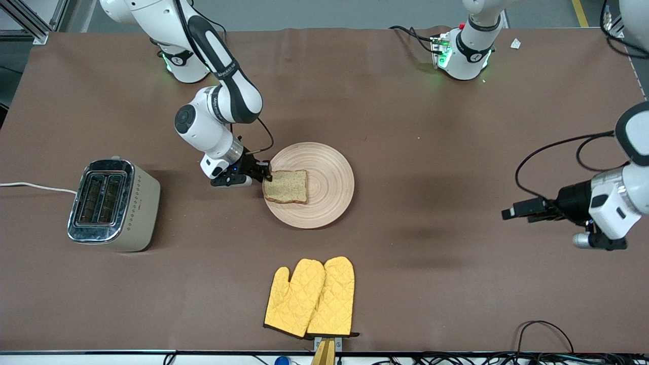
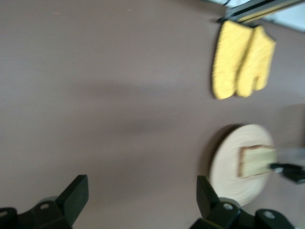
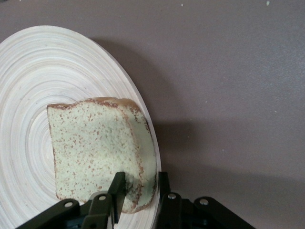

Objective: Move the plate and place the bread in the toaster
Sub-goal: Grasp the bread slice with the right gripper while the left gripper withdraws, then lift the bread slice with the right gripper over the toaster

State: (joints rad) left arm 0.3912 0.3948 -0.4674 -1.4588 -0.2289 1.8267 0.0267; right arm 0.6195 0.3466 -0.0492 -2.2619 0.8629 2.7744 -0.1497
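1. Fingers (image 3: 116, 191) of the right gripper (image 1: 265, 174) are closing on the edge of the bread (image 1: 286, 186), one finger above the slice and one just outside it, at the side of the slice toward the toaster.
2. The bread is a square brown slice with a darker crust; its edge between the fingers curls up a little in the right wrist view, while the rest lies on the plate (image 1: 329, 167).
3. The plate is round, pale wood with ring grooves, and sits near the middle of the table; the slice lies on the part of the plate toward the right arm's end.
4. The toaster (image 1: 112, 205) stands upright toward the right arm's end of the table, well apart from the plate, its two slots facing up and its white cord (image 1: 35, 186) running off the table edge.
5. A pair of yellow oven mitts (image 1: 310, 297) lies nearer to the front camera than the plate.
6. The left gripper (image 1: 507, 213) waits in the air over bare table toward the left arm's end, its fingers (image 2: 74, 198) spread wide and holding nothing.
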